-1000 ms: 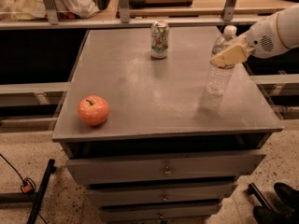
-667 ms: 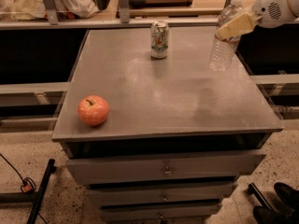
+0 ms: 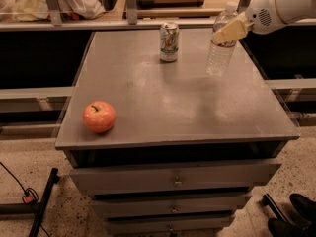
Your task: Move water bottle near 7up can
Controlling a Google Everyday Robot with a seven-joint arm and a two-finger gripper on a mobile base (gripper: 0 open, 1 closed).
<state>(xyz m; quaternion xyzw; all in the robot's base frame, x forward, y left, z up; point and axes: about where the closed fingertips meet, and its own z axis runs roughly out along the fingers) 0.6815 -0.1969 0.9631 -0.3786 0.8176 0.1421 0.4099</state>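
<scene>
The clear ribbed water bottle [image 3: 221, 42] with a white cap hangs upright in my gripper [image 3: 228, 32], its base just above the grey tabletop [image 3: 163, 98] toward the back right. The gripper's tan fingers are shut on the bottle's upper part, around its label band. My white arm [image 3: 281, 4] reaches in from the upper right. The 7up can [image 3: 169, 42] stands upright at the back middle of the table, about a hand's width left of the bottle.
A red apple [image 3: 98, 116] sits near the front left corner. The table is a cabinet with drawers [image 3: 173, 179] below. A shelf rail [image 3: 148, 21] with clutter runs behind the table. Dark shoes [image 3: 291, 216] and a black pole [image 3: 42, 201] are on the floor.
My gripper has carried the water bottle from the right middle of the table toward the back and then left, closer to the 7up can. The can and apple have not moved.
</scene>
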